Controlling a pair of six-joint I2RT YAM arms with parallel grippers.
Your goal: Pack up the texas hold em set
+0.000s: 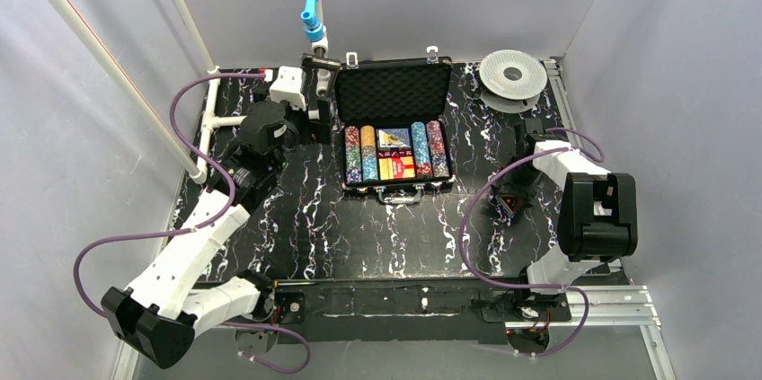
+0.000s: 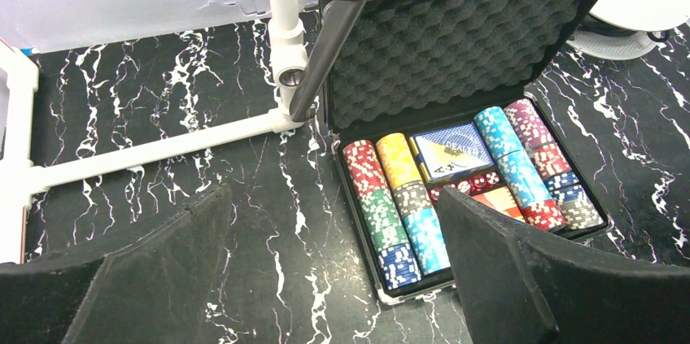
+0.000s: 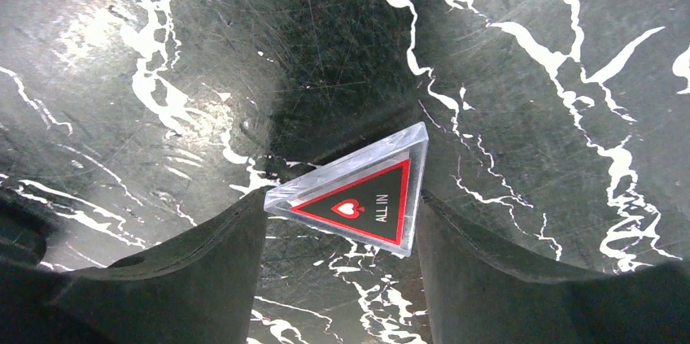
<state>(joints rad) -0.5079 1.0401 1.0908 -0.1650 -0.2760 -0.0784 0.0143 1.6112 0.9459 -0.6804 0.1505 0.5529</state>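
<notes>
The black briefcase point(image 1: 393, 88) lies open at the back centre, its foam lid point(image 2: 456, 43) upright. Inside are multicoloured poker chip rows point(image 2: 382, 198), a blue card deck point(image 2: 451, 149) and red dice point(image 2: 480, 183). My left gripper point(image 1: 313, 121) is open and empty just left of the case; in the left wrist view point(image 2: 332, 198) the case's front left corner lies between its fingers. My right gripper point(image 1: 514, 203), right of the case, is shut on a clear triangular "ALL IN" marker point(image 3: 358, 198), its fingers point(image 3: 488, 263) pressing both sides, close above the table.
A round white-grey spool point(image 1: 512, 79) stands at the back right. A metal rod and white pipe fixture point(image 2: 305, 51) rises just left of the case lid. White walls enclose the black marbled table point(image 1: 359, 236).
</notes>
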